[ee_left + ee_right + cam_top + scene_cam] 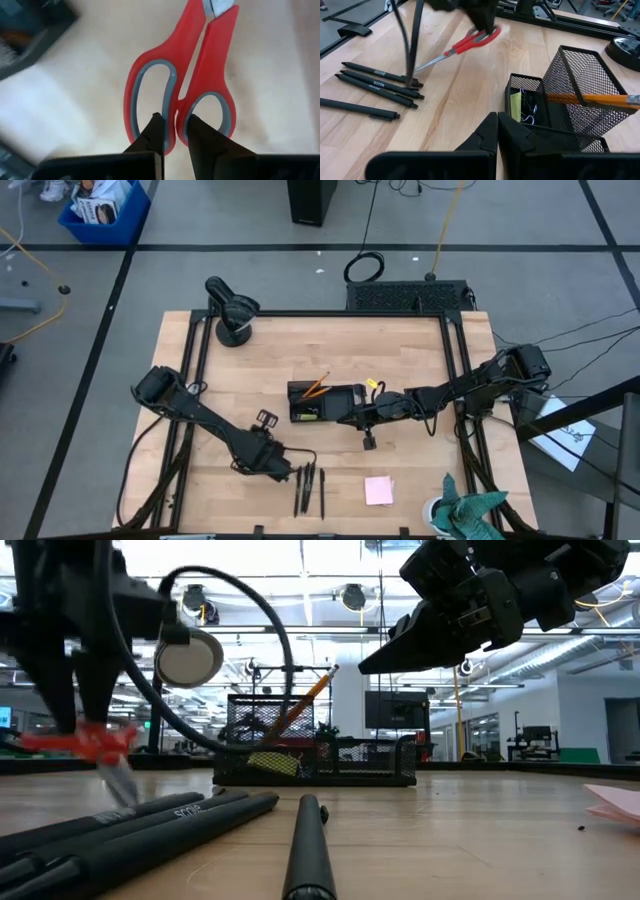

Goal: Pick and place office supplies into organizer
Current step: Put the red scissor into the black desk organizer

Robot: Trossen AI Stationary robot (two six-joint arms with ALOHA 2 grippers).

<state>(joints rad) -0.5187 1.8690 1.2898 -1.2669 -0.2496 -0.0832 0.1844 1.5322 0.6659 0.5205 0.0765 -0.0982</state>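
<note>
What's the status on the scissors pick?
Left gripper shut on scissors, handles up off the table. Right gripper shut, empty, beside organizer. Pens remain on the table; nothing blocking.

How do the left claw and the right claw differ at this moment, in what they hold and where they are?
The left claw is shut on the scissors by the red handles, near the pens; the right claw is shut and holds nothing. The left claw is low over the table's front, with the scissors' tip angled down; the right claw hangs beside the organizer. Both are dark, two-fingered claws.
</note>
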